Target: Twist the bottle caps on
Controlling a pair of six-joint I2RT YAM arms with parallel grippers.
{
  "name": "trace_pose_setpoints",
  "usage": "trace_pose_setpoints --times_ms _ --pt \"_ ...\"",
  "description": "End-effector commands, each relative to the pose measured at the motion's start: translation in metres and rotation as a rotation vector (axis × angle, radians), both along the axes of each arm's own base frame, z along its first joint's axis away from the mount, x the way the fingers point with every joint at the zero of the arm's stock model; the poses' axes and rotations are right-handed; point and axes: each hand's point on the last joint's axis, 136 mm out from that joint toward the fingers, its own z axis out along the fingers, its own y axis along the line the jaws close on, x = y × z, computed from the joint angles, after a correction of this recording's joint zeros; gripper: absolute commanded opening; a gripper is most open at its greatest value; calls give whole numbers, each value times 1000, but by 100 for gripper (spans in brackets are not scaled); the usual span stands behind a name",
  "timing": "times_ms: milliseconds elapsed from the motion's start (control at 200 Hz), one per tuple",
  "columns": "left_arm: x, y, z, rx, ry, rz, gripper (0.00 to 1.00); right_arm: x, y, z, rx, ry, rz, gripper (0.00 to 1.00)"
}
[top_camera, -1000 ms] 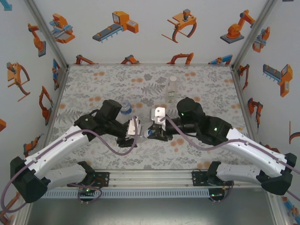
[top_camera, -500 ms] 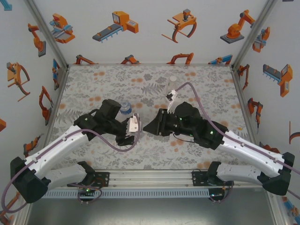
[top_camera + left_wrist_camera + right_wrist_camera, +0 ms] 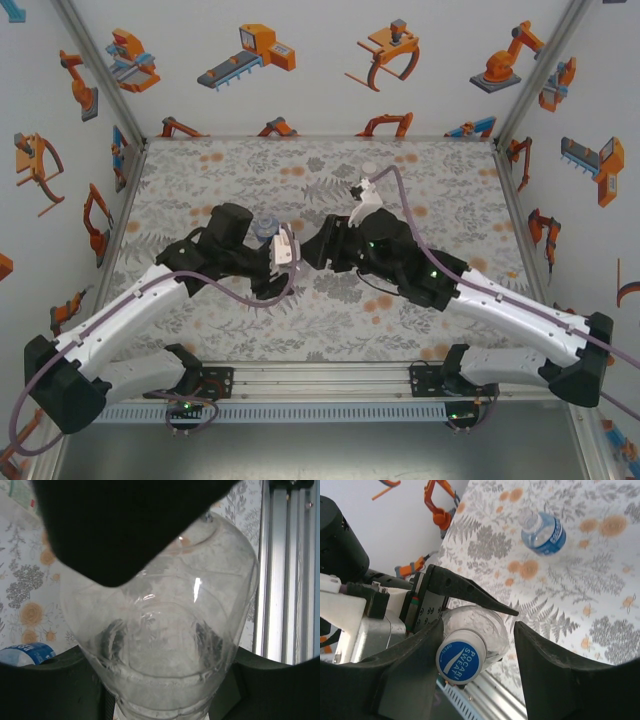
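Observation:
A plain clear bottle (image 3: 165, 630) lies sideways in my left gripper (image 3: 160, 680), which is shut on its body. In the right wrist view its neck end (image 3: 487, 627) points at the camera and carries a white cap (image 3: 461, 661) with a blue printed top. My right gripper (image 3: 477, 630) stands open around that cap. Its left finger (image 3: 415, 655) lies against the cap and its right finger (image 3: 545, 665) stands well apart. From above, the left gripper (image 3: 295, 262) and the right gripper (image 3: 318, 252) meet at mid-table. A blue-labelled bottle (image 3: 545, 532) stands on the floral mat.
The blue-labelled bottle (image 3: 265, 228) stands just behind my left wrist. A greenish label (image 3: 19, 492) peeks into the left wrist view's top corner. The aluminium rail (image 3: 320, 380) runs along the near table edge, in front of the held bottle (image 3: 470, 700).
My right wrist has rolled over and its fingers have spread away from the cap. The left arm has kept the bottle nearly still, shifting slightly back.

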Motion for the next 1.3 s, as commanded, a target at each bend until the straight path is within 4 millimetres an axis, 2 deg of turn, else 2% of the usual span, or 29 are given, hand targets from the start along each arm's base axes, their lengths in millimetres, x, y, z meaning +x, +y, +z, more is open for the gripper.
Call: trace_pose_setpoints --times_ms 0,135,240,361,451,536,601,866,981,1182,1297 --pt "6 -4 30 -110 9 14 3 12 3 33 53 -104 -37 55" --pt "10 -4 33 -124 17 36 3 16 6 29 50 -96 -52 50" --pt "12 -4 33 -127 25 47 8 19 6 27 50 -98 -62 42" --pt "13 -4 34 -133 34 56 24 21 6 26 47 -98 -70 29" --pt "15 -3 37 -141 34 78 43 21 6 27 43 -106 -66 22" --pt "16 -1 43 -157 31 98 52 22 6 29 30 -122 -57 17" --pt "27 1 48 -176 67 183 59 24 5 29 13 -129 -56 15" --pt "30 5 64 -217 119 213 67 38 -7 22 -121 -180 -65 14" --pt "30 5 68 -238 124 208 65 49 -13 14 -184 -203 -74 15" --pt "41 19 77 -312 57 270 67 83 -24 -6 -306 -240 -107 14" --pt "53 30 79 -329 18 344 69 105 -26 -14 -380 -319 -128 13"
